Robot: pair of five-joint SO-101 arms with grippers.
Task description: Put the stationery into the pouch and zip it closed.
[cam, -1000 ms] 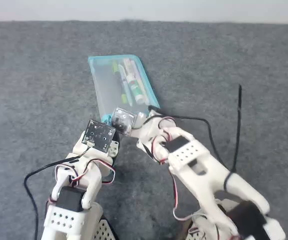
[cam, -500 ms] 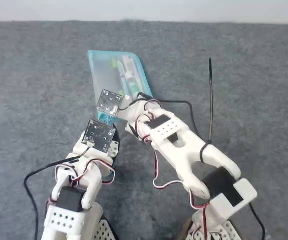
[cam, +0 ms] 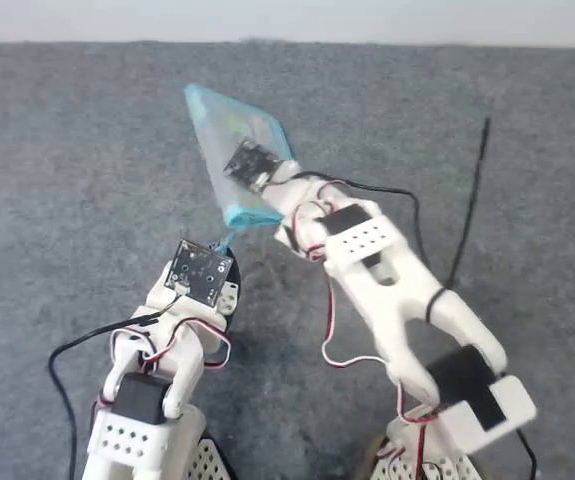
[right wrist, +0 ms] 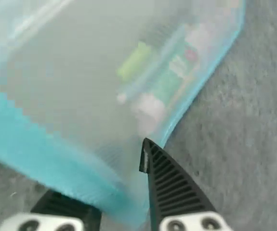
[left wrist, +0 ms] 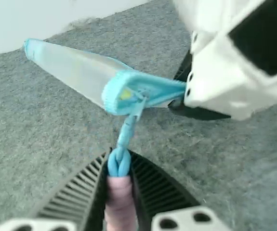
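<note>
- Pouch (cam: pixel 229 150) got lifted & tipped vs 0.5 s ago: was lying flat on the grey mat (cam: pixel 77 160), now held up at a slant w/ its far corner pointing away from the arms. R arm (cam: pixel 387 285) swung w/ it; L arm (cam: pixel 167 345) hasn't shifted.
- R gripper (right wrist: pixel 110 185) clamped on the pouch's side edge, near the zip end.
- L gripper (left wrist: pixel 120 166) clenched on the blue zip pull cord (left wrist: pixel 127 132); cord runs straight from its jaws to the pouch's near end.
- Stationery (right wrist: pixel 169 79), green & white pens, sits inside the clear pouch.
- Can't tell if the zip is fully shut.
</note>
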